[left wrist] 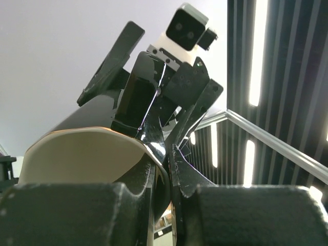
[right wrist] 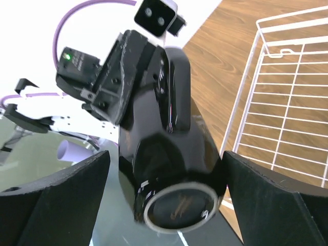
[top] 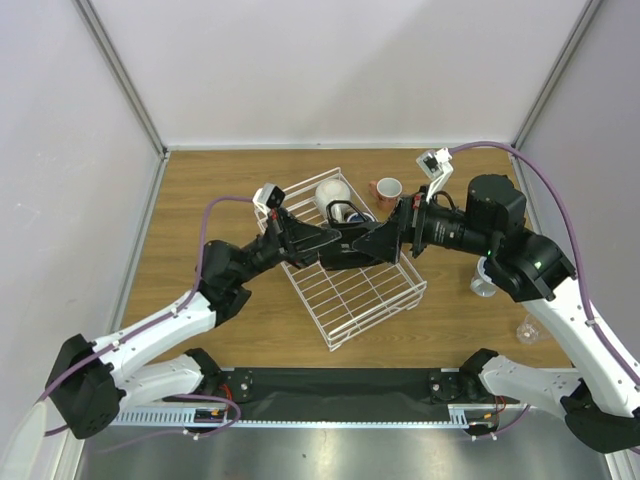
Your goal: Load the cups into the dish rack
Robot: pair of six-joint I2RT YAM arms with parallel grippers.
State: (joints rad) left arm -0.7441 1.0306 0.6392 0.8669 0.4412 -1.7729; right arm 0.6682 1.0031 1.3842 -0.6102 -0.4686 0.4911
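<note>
Right wrist view shows the black mug lying sideways above the dish rack, its long axis running toward the camera. Its base points into the right gripper, whose jaws are spread wide on either side. The left gripper is clamped on the mug's rim from the left.

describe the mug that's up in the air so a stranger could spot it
Find the white wire dish rack in the middle of the table. Just above it hangs the mug, pinched at its rim by the left gripper. It is glossy black with a pale inside and, unlike the white mug and pink mug behind it, held in the air.
</note>
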